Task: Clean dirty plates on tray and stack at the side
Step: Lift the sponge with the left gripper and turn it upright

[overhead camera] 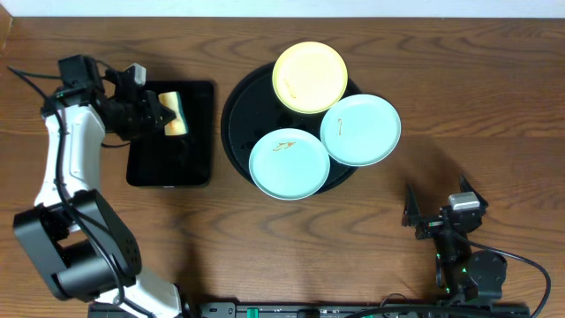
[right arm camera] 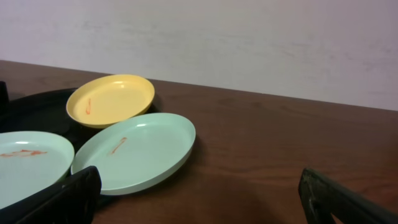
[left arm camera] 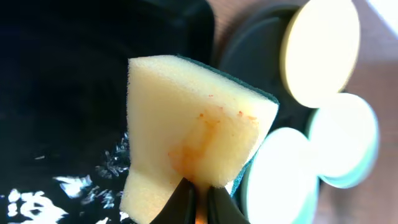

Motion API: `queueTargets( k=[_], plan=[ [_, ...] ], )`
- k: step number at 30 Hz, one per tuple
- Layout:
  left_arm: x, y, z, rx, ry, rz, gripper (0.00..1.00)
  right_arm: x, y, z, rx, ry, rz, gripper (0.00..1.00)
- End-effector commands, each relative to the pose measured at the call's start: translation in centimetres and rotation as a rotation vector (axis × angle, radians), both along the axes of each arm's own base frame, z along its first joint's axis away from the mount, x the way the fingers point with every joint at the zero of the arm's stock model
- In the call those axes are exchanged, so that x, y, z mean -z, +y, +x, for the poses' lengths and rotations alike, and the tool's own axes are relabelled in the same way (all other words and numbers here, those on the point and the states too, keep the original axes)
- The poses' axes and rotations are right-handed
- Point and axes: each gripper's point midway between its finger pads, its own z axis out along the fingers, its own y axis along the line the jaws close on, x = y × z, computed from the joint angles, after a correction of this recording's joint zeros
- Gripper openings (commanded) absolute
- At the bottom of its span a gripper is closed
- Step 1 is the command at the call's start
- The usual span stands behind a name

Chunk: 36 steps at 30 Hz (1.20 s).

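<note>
The left gripper point(left arm camera: 198, 202) clamps a stained sponge point(left arm camera: 193, 124) over the rectangular tray point(overhead camera: 168, 163). The right gripper point(right arm camera: 199, 202) gapes open near three plates point(overhead camera: 290, 163) on the round tray point(overhead camera: 231, 124)

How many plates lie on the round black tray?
3. The pale yellow round plate at the far edge, one pale blue-green round plate at the right, another blue-green plate nearest the robot. None looks hidden.

Likely a lab: wooden table point(overhead camera: 477, 88) with robot arm point(overhead camera: 69, 150) (bare wall point(right arm camera: 249, 37) behind).

Yellow plate point(overhead camera: 309, 77), 2 blue-green plates point(overhead camera: 360, 130) w/ orange smears; round tray point(overhead camera: 235, 117) glossy black; sponge point(left arm camera: 199, 124) yellow, orange-stained.
</note>
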Motion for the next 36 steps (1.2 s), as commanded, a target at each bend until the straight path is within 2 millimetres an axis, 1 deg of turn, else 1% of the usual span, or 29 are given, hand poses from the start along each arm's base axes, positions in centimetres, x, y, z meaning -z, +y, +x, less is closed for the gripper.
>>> queueTargets(
  k=[1,4,8,11,13,16,17,18,19,20,21,24,26,28,30,31,34,36],
  plan=[
    [-0.2,-1.5,-0.1,0.075,-0.044,-0.153,0.08,0.0,0.1,0.0,-0.008,0.001,0.014,0.99],
    [1.5,-1.7,0.0,0.087,-0.015,-0.185,0.08,0.0,0.1,0.0,-0.008,0.001,0.014,0.99],
    [4.1,-1.3,-0.1,0.07,0.053,-0.215,0.08,0.0,0.1,0.0,-0.008,0.001,0.014,0.99],
    [5.8,-0.3,-0.1,0.042,0.084,-0.227,0.08,0.0,0.1,0.0,-0.008,0.001,0.014,0.99],
    [6.6,0.6,-0.3,0.017,0.099,-0.236,0.11,0.0,0.1,0.0,-0.008,0.001,0.014,0.99],
    [7.8,1.8,-0.6,-0.017,0.126,-0.252,0.17,0.0,0.1,0.0,-0.008,0.001,0.014,0.99],
    [8.2,2.0,-0.7,-0.025,0.136,-0.258,0.17,0.0,0.1,0.0,-0.008,0.001,0.014,0.99],
    [8.7,2.2,-0.8,-0.032,0.148,-0.264,0.22,0.0,0.1,0.0,-0.008,0.001,0.014,0.99],
    [9.1,2.4,-0.9,-0.038,0.157,-0.269,0.23,0.0,0.1,0.0,-0.008,0.001,0.014,0.99],
    [9.3,2.5,-0.9,-0.042,0.159,-0.271,0.28,0.0,0.1,0.0,-0.008,0.001,0.014,0.99],
    [9.5,2.7,-0.9,-0.045,0.16,-0.272,0.3,0.0,0.1,0.0,-0.008,0.001,0.014,0.99],
    [9.5,3.4,-0.9,-0.062,0.155,-0.272,0.34,0.0,0.1,0.0,-0.008,0.001,0.014,0.99],
    [9.2,4.1,-0.9,-0.077,0.147,-0.27,0.36,0.0,0.1,0.0,-0.008,0.001,0.014,0.99],
    [8.8,4.8,-1.0,-0.095,0.143,-0.27,0.41,0.0,0.1,0.0,-0.008,0.001,0.014,0.99],
    [8.2,5.7,-1.1,-0.119,0.136,-0.27,0.43,0.0,0.1,0.0,-0.008,0.001,0.014,0.99],
    [7.9,6.1,-1.1,-0.13,0.132,-0.269,0.46,0.0,0.1,0.0,-0.008,0.001,0.014,0.99],
    [7.0,8.1,-1.4,-0.205,0.152,-0.218,0.49,0.0,0.1,0.0,-0.008,0.001,0.014,0.99],
    [5.9,8.8,-1.6,-0.226,0.142,-0.182,0.51,0.0,0.1,0.0,-0.008,0.001,0.014,0.99]
  ],
)
